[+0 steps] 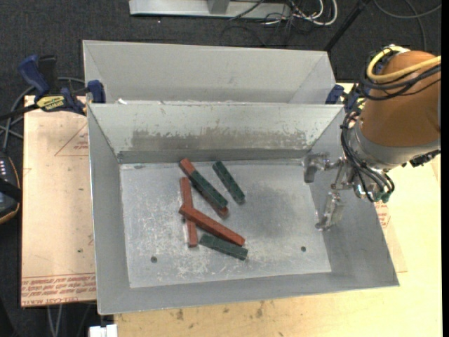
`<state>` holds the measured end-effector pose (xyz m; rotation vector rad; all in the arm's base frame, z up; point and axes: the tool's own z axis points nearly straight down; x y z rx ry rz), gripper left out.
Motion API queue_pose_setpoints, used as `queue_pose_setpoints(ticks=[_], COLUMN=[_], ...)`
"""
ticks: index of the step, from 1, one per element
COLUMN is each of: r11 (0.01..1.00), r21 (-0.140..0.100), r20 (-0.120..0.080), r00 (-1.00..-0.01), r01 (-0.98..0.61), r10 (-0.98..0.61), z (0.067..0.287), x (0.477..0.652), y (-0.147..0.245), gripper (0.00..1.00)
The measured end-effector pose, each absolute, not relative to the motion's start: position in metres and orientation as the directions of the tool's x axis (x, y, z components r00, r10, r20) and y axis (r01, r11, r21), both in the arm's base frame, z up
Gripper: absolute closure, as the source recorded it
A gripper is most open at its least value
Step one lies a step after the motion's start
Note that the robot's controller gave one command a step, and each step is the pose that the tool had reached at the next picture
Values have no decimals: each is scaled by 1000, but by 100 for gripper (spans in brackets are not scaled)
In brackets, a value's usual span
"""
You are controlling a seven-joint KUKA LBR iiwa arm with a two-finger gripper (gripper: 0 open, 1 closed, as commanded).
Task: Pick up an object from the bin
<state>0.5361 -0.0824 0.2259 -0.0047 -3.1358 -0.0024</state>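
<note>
We log the pincer (319, 192) near the right wall of the bin (210, 128), spread wide, nothing held. The red-brown and dark green bars (210, 223) lie heaped left of centre, well apart from it.

The bin (280, 255) was dull grey metal, its floor scuffed; the red bars (212, 225) and green bars (229, 182) looked matt, smooth.

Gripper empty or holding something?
Empty: gripper is over bare bin floor at right, apart from the red and green bars.
</note>
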Motion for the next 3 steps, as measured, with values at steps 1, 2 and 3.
queue_pose_setpoints(ticks=[1, 2, 3], r11=[999, 983, 984], r21=[4, 5, 1], r20=[5, 6, 0], r00=[-999, -983, -984], r01=[-32, -184, -178], r10=[-32, -184, -178], z=[170, 82, 85], x=[536, 519, 522], y=[-24, 53, 50], gripper=[0, 0, 100])
